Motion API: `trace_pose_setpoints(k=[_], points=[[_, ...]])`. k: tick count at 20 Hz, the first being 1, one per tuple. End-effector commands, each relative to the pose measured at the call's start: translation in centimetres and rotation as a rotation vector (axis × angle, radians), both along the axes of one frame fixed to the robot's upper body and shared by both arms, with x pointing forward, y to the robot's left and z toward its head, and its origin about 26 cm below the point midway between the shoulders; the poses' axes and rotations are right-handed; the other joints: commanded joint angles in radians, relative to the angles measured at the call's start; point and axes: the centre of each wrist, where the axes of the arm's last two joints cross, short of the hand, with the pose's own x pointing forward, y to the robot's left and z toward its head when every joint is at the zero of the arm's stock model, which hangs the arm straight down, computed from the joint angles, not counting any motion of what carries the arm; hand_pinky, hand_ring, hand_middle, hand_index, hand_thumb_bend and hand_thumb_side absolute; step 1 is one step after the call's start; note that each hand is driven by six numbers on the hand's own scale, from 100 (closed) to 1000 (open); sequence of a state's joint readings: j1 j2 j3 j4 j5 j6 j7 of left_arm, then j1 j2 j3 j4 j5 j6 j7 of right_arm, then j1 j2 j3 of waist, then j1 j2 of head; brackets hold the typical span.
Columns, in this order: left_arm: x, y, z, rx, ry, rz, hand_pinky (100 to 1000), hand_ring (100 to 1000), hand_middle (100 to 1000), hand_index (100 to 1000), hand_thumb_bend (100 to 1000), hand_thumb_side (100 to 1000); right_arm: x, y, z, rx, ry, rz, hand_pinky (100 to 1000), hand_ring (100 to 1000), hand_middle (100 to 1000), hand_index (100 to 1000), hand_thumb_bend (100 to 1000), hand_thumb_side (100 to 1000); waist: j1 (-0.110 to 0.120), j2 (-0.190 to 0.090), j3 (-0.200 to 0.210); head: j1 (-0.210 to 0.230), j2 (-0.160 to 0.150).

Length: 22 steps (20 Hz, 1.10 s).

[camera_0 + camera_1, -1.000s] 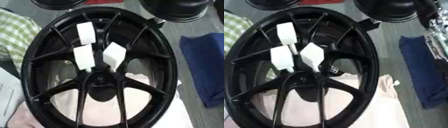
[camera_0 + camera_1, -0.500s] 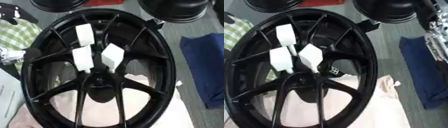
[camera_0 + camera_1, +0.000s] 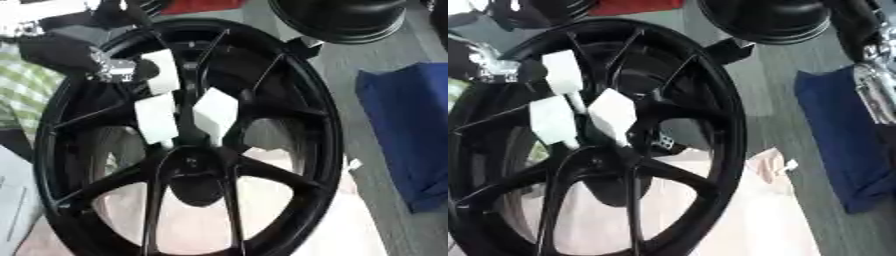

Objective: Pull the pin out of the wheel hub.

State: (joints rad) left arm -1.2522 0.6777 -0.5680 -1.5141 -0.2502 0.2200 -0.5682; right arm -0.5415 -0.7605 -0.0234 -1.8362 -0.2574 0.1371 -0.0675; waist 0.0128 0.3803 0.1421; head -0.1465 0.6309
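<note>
At the wheel hub's upper-left rim, the left hand, grip unclear, sits just left of the white pins standing above the hub centre, nearer than the right hand.

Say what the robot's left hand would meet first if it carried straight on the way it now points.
Probably the uppermost white tag-headed pin: the black left hand reaches in from the upper left toward it, over the black spoked wheel. Depth is unclear.

A workshop: black wheel rims on grey floor, blue cloth.
</note>
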Motion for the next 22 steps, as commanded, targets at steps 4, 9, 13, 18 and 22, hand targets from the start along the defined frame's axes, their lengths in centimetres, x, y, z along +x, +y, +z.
trace_pose_setpoints(k=[4,9,13,18,22], points=[[2.1,1.4,2.8,0.013,0.027,0.030,818,988,827,889,494,733,-0.2,-0.3,0.7,-0.014,-0.012,-0.007,896,828,751,719,100,757,0.010,-0.015,-0.007,0.019,-0.008],[3.0,2.0,3.2,0.075,0.066,0.031,833,995,842,897,510,710,-0.1,-0.2,0.7,-0.013,-0.010,-0.007,896,828,751,718,100,762,0.020,-0.008,-0.017,0.027,-0.012],[3.4,2.7,3.5,0.116,0.101,0.052,845,999,841,893,565,654,-0.2,-0.2,0.7,-0.010,-0.010,-0.007,897,828,751,717,100,765,0.024,-0.001,-0.024,0.020,-0.031],[3.5,3.2,3.9,0.148,0.106,0.084,843,983,825,883,593,636,-0.1,-0.1,0.6,-0.006,-0.007,-0.006,897,828,751,716,100,772,0.029,0.005,-0.030,0.014,-0.048],[3.4,3.2,4.0,0.156,0.104,0.071,843,987,827,883,592,618,0.0,-0.1,0.3,-0.007,0.008,-0.004,898,829,750,715,100,781,0.034,0.009,-0.031,0.016,-0.060]])
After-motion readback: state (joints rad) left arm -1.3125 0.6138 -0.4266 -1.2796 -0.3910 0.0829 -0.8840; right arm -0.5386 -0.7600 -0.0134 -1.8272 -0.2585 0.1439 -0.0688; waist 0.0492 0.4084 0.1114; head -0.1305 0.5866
